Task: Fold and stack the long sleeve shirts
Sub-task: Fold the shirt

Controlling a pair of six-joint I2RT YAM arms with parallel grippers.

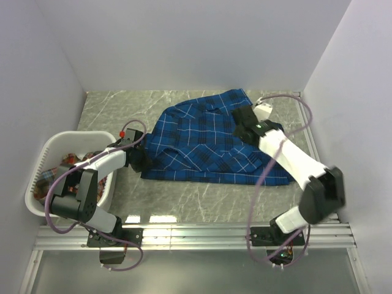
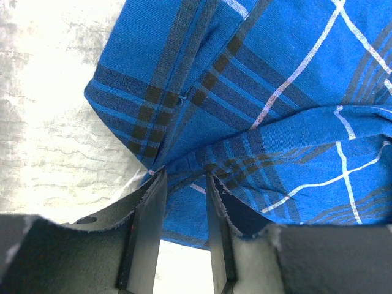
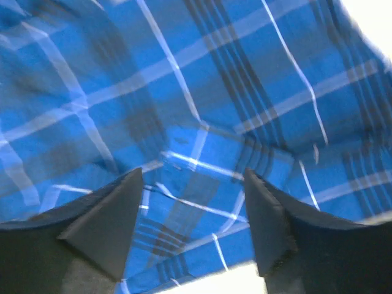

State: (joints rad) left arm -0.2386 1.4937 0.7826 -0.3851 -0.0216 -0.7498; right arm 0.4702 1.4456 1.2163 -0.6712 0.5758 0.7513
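**Blue plaid shirt on table; one gripper at its left edge, one over its far right**

The royal blue plaid shirt [image 1: 208, 144] is being observed lying across the middle of the marble-patterned table [image 1: 202, 205], running from the far right toward the near left. It is not lying flat: ridges and overlapping layers are being noted, mostly in its near half.

The left gripper [image 1: 137, 162] is being seen low at the shirt's left edge, just beside the white laundry basket [image 1: 40, 160]. In the left wrist view its fingers [image 2: 147, 220] are being seen a narrow way apart. A bunched corner of blue cloth is lying in the gap and creases are running to the fingertips. That cloth is not being pinched.

The right gripper [image 1: 240, 116] is being seen over the shirt's far right part. In the right wrist view its jaws are being seen spread wide above the fabric, released, with nothing being gripped between them.

A red-orange plaid shirt [image 1: 66, 162] is being noted heaped inside the basket, partly hidden by the left arm [image 1: 92, 184].
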